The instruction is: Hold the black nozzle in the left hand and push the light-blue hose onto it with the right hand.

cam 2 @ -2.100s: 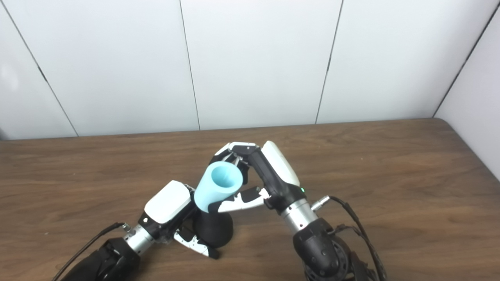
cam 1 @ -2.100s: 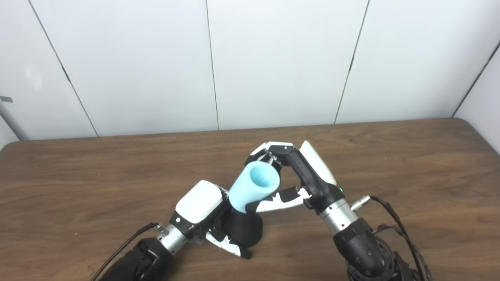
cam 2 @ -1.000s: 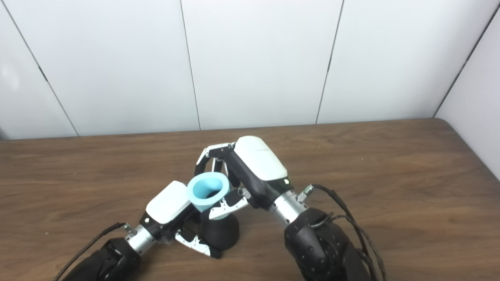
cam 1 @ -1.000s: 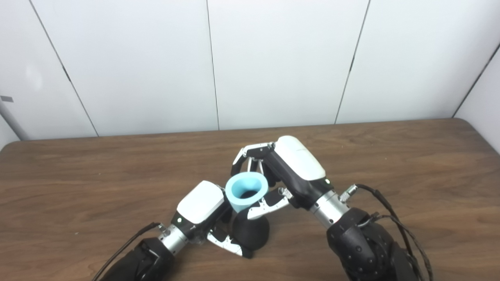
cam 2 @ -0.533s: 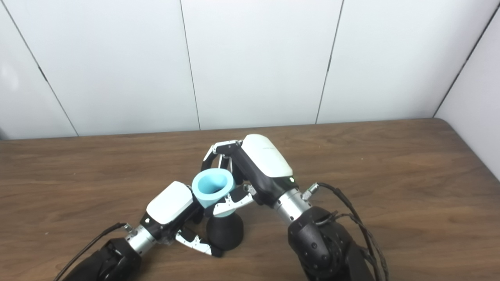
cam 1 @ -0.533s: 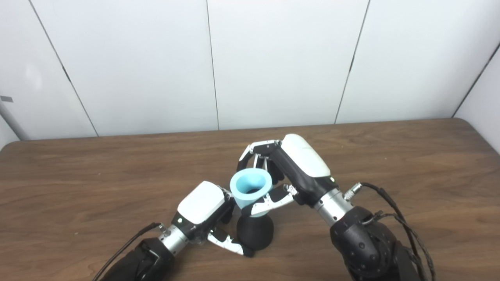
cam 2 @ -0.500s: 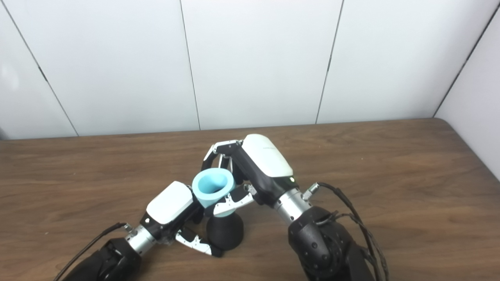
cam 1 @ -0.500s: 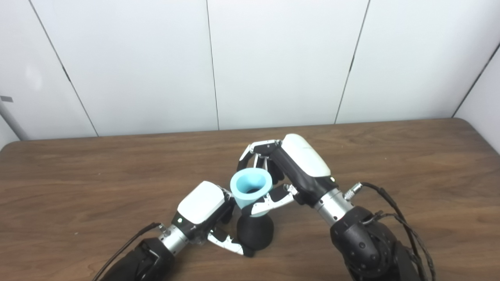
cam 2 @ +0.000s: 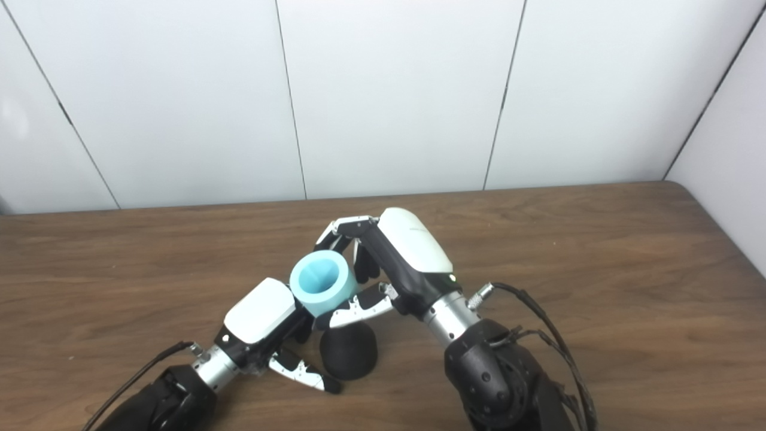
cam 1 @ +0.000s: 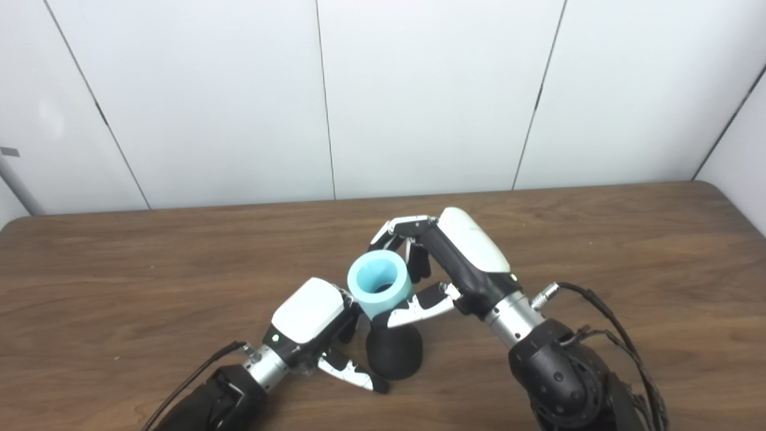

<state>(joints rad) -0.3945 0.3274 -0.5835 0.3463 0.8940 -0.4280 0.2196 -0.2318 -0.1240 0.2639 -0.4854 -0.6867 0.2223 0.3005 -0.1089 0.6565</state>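
Light-blue hose (cam 1: 379, 290), pinched between right hand (cam 1: 446, 263) fingers and thumb, stands near upright directly over black nozzle (cam 1: 394, 351) on tabletop (cam 1: 598, 251); left hand (cam 1: 311, 326) loosely cups nozzle, contact unclear.

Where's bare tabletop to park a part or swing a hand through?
Bare wood on the table: the whole left stretch, the far strip along the wall, and the right end past the right arm's cable. Crowded: the near centre, where the left hand, black nozzle, light-blue hose and right hand cluster.
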